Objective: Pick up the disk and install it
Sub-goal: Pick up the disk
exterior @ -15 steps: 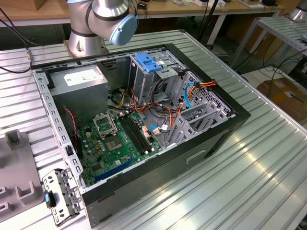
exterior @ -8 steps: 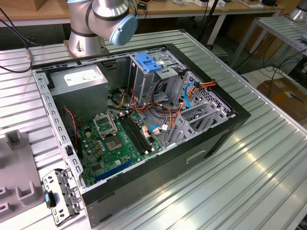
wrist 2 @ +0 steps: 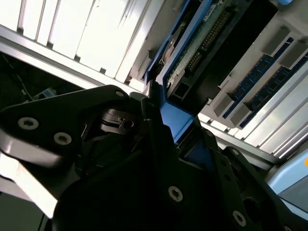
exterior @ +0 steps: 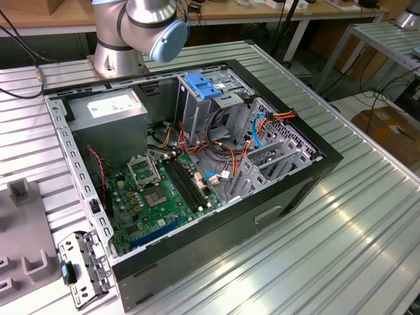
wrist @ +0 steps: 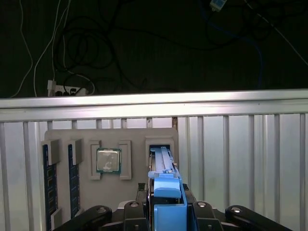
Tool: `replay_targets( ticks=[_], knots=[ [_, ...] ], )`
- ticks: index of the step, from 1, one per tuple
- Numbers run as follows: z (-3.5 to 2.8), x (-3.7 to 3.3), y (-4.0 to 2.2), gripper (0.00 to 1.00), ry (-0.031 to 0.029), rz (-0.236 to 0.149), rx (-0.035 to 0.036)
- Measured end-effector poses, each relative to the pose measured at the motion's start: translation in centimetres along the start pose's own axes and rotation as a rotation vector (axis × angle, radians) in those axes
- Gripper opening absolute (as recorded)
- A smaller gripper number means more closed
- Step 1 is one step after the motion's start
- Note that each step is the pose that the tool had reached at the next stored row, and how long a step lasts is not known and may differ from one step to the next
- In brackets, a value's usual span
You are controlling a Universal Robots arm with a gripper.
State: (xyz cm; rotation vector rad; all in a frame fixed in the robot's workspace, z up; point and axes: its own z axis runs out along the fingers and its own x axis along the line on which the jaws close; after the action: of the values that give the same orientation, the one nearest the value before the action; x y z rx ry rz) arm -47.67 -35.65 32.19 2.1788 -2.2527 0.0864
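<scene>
In the first wrist view the disk (wrist: 165, 180) stands on edge, its blue plastic carrier uppermost, with its far end over a slot of a grey holder tray (wrist: 137, 134). My gripper (wrist: 167, 208) is shut on it, one black finger pressed to each side of the carrier. The second wrist view shows the disk (wrist 2: 204, 41) from its circuit-board side, the blue carrier clamped in the gripper (wrist 2: 168, 126). The open computer case (exterior: 315, 172) lies on its side in the exterior view, and its grey drive cage (exterior: 207, 108) carries a blue latch.
The holder tray also carries a processor chip (wrist: 108, 160) and memory sticks (wrist: 47, 180). Inside the case are a green motherboard (exterior: 154, 193), a grey power-supply box (exterior: 111, 111) and loose cables (exterior: 226, 157). The arm's base (exterior: 121, 39) stands behind the case on a ribbed metal table (exterior: 341, 249).
</scene>
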Motion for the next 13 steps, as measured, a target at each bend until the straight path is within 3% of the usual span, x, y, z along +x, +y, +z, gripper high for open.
replay_targets(
  ticks=[13],
  knots=[
    [-0.99, 0.04, -0.13, 0.37, 0.0075, 0.000, 0.0015]
  ],
)
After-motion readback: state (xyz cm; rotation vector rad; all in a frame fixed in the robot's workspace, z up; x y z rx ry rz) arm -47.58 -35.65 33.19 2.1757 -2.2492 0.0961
